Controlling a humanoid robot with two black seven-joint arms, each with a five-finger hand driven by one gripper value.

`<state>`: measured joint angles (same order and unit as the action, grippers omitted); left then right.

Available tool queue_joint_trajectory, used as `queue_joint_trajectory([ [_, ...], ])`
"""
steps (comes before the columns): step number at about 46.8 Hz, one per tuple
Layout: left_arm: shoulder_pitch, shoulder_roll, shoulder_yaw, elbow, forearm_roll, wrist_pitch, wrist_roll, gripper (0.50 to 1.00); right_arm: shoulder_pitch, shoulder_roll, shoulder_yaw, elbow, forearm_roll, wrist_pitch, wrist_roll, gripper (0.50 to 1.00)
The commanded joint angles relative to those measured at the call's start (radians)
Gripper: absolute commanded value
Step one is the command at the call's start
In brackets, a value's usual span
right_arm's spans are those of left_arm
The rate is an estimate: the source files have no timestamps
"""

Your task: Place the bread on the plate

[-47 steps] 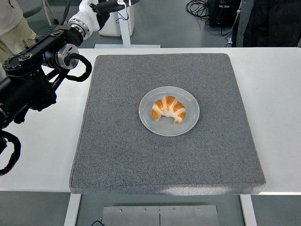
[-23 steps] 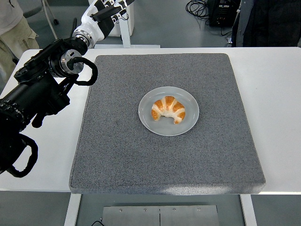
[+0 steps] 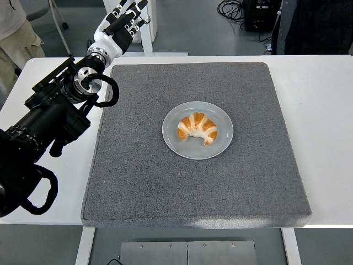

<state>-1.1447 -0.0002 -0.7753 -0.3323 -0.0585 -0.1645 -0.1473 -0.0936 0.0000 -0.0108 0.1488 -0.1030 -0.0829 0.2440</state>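
Observation:
A golden croissant (image 3: pixel 197 128) lies in the middle of a round grey plate (image 3: pixel 222 145), which sits on the grey mat (image 3: pixel 193 193). My left arm comes in from the left edge and stretches toward the table's far left corner. Its white left hand (image 3: pixel 122 21) is raised beyond the mat's far left corner, fingers spread and holding nothing. It is well apart from the plate. My right arm is out of sight.
The mat covers most of the white table (image 3: pixel 325 110). A person's trouser leg (image 3: pixel 19 41) stands at the top left and a dark-clothed person (image 3: pixel 314 25) at the top right. A white post (image 3: pixel 146 33) rises behind the table.
My left arm has turned its hand and lowered it a little. Its hand has come into fuller view, with the fingers still spread. The croissant and plate have not moved.

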Motion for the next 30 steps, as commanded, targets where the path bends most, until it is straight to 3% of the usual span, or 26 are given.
queue_joint_trajectory([
  [1, 0.0, 0.0, -0.012, -0.001, 0.0, -0.001, 0.018, 1.0, 0.0, 0.0, 0.0, 0.0, 0.0, 0.0, 0.0, 1.0],
  [30, 0.053, 0.0, -0.024, 0.001, -0.027, -0.004, 0.014, 1.0, 0.003, 0.0, -0.009, 0.012, -0.001, 0.002, 0.004, 1.0],
])
